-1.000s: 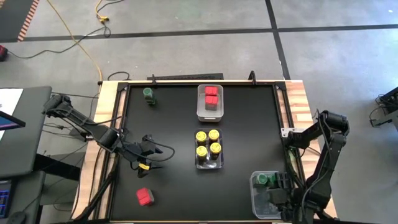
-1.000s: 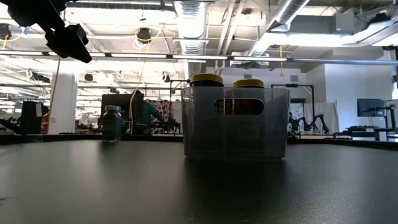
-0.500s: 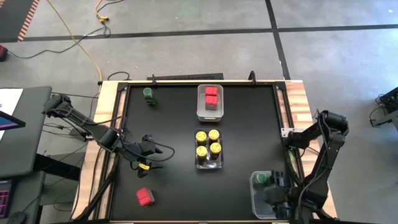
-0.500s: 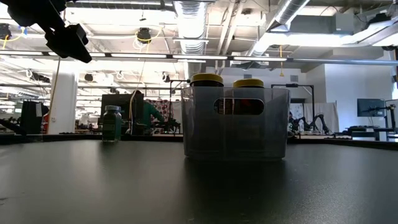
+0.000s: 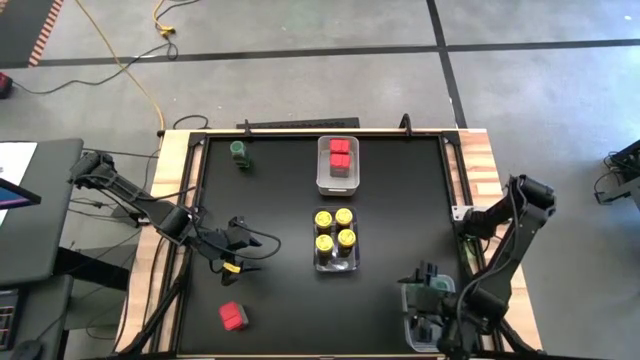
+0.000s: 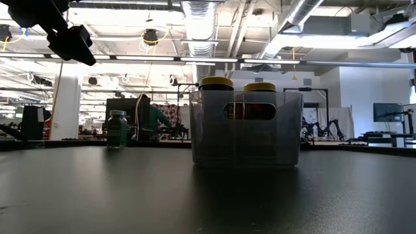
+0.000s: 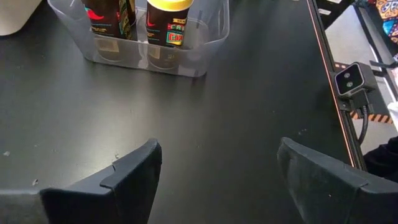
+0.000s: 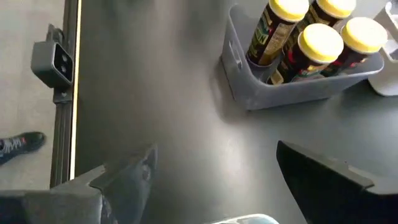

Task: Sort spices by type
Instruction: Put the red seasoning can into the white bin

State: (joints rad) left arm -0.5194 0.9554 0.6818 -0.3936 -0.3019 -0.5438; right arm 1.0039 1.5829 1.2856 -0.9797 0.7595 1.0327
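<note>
Black bench [image 5: 280, 180] w/ pale wood side rails sits on grey concrete floor; low view shows an open workshop beyond, w/ ceiling ducts, strip lights and a person far back.

Right gripper [image 5: 425, 275] hangs over the bench's near-right corner, jaws wide, holding nothing; right wrist view shows bare black top between its fingers. Just under it sits the green bin [image 5: 418, 322], mostly hidden by the arm, so contents can't be counted.

Left gripper [image 5: 243, 247] hovers near the left edge, part open, empty.

Progress, by my read: well along. Yellow jars [image 5: 334, 229], four, are in the centre bin [image 5: 335, 262]. Red ones [image 5: 340, 153] are in the far-edge bin [image 5: 337, 183].

Left to do: one red container [image 5: 233, 316] loose near the near-left corner, one green jar [image 5: 240, 151] loose at the far-left corner.
</note>
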